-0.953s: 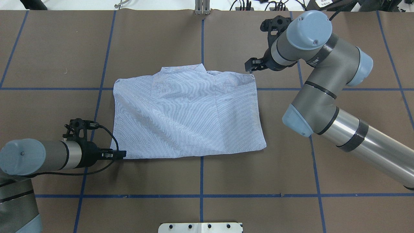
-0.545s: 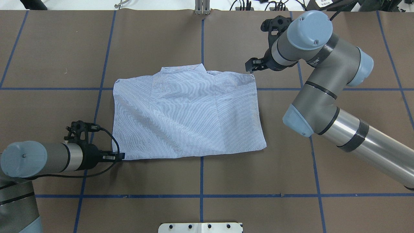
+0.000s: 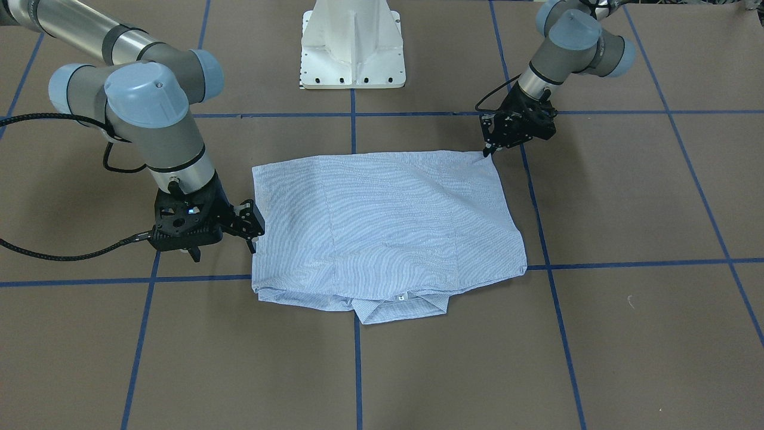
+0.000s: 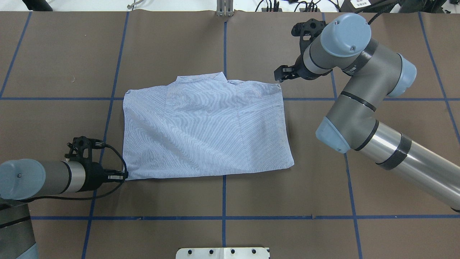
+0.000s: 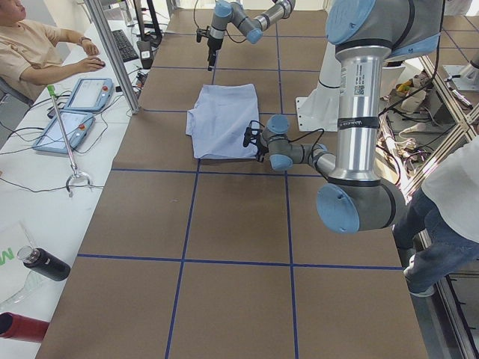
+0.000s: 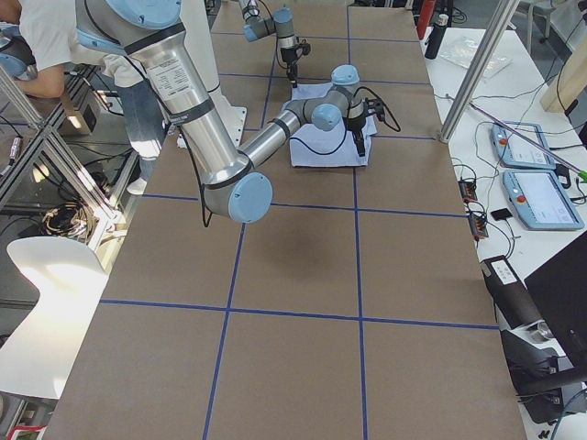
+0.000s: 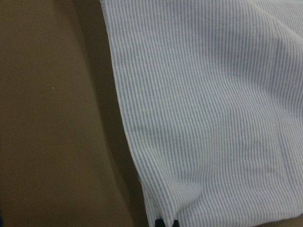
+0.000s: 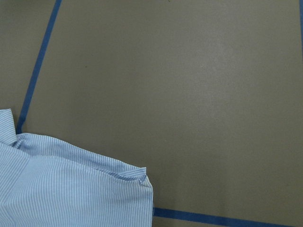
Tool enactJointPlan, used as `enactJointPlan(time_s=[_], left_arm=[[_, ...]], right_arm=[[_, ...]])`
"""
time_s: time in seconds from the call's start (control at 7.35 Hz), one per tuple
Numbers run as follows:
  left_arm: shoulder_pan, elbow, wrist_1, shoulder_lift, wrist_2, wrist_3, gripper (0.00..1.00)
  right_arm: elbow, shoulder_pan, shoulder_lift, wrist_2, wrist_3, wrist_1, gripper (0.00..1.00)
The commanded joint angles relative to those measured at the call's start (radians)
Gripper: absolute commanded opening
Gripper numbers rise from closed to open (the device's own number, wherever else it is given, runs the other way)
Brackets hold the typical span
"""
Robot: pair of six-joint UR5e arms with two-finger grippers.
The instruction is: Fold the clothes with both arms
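The shirt (image 4: 205,126) lies flat near the middle of the brown tabletop (image 4: 161,46), folded into a rough rectangle with no sleeves showing. It straddles a crossing of the blue tape lines (image 4: 224,50). Its collar (image 4: 203,77) points away from the robot, and the front-facing view shows a small white neck label (image 3: 401,296) there. The left tool (image 4: 124,175) sits low at the shirt's near left corner with its fingers drawn narrow on the cloth. The left wrist view shows that corner caught between dark fingertips at the bottom edge, and a long shallow crease runs diagonally across the fabric from the held corner. The right tool (image 4: 280,75) is just beside the far right corner, at the shoulder, with its fingers standing apart and holding nothing. No fingertip touches the cloth. In the right wrist view that corner lies loose on the tabletop beside a tape line.
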Motion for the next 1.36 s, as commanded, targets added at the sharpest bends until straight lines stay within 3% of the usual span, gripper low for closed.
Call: enactJointPlan(time_s=[0.0, 0.27, 0.68, 1.09, 1.23], left_arm=[[-0.111, 0.010, 0.009, 0.007, -0.004, 0.159, 0.00], [-0.304, 0.149, 0.014, -0.075, -0.007, 0.301, 0.00], [-0.467, 0.673, 0.009, -0.535, -0.003, 0.377, 0.00], [-0.489, 1.127, 0.001, -0.975, 0.036, 0.366, 0.00], [-0.487, 1.160, -0.006, -1.005, 0.036, 0.366, 0.00]], right_arm=[[-0.001, 0.000, -0.001, 0.000, 0.000, 0.000, 1.00], [-0.001, -0.002, -0.001, 0.000, 0.002, 0.000, 1.00], [0.000, -0.002, -0.001, 0.000, 0.002, 0.000, 1.00], [0.037, 0.000, -0.016, 0.000, 0.009, -0.001, 1.00], [0.040, -0.005, -0.016, 0.000, 0.020, -0.001, 1.00]])
